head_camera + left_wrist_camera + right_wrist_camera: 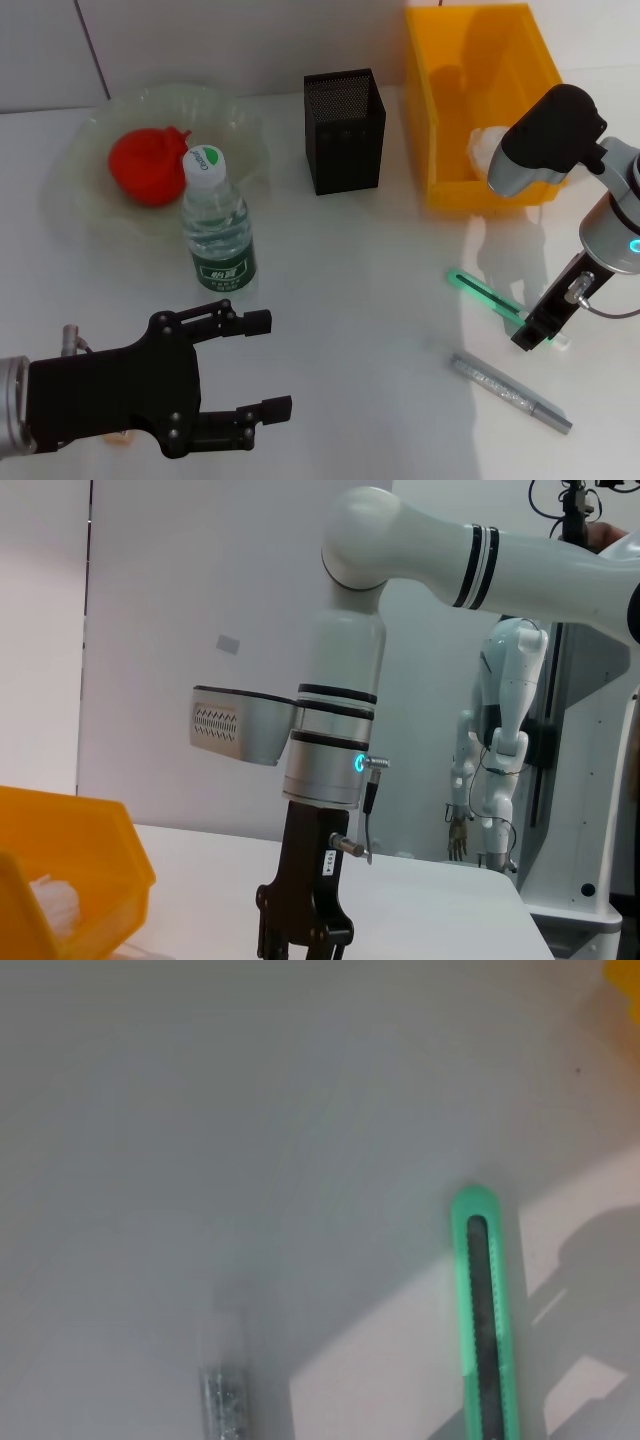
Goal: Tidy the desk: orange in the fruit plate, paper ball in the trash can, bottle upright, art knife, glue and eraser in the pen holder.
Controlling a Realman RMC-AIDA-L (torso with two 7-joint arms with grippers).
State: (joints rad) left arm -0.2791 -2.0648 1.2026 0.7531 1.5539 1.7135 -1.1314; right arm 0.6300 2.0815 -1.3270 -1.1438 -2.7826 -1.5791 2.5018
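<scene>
The orange (148,165) lies in the fruit plate (95,130) at the back left. The bottle (215,225) stands upright in front of the plate. The pen holder (345,130) stands at the back centre. The paper ball (487,148) lies in the trash can (450,110), which also shows in the left wrist view (70,870). The green art knife (485,293) and the silver glue stick (510,392) lie flat at the right; both show in the right wrist view (487,1320), (225,1400). My right gripper (535,335) hangs low over the knife's near end. My left gripper (275,363) is open and empty at the front left. A tan bit, perhaps the eraser (120,437), peeks from under it.
The table's right edge and another robot (500,770) beyond it show in the left wrist view. My right arm's wrist camera (545,135) hangs over the trash can's front right corner. White table surface lies between the bottle and the knife.
</scene>
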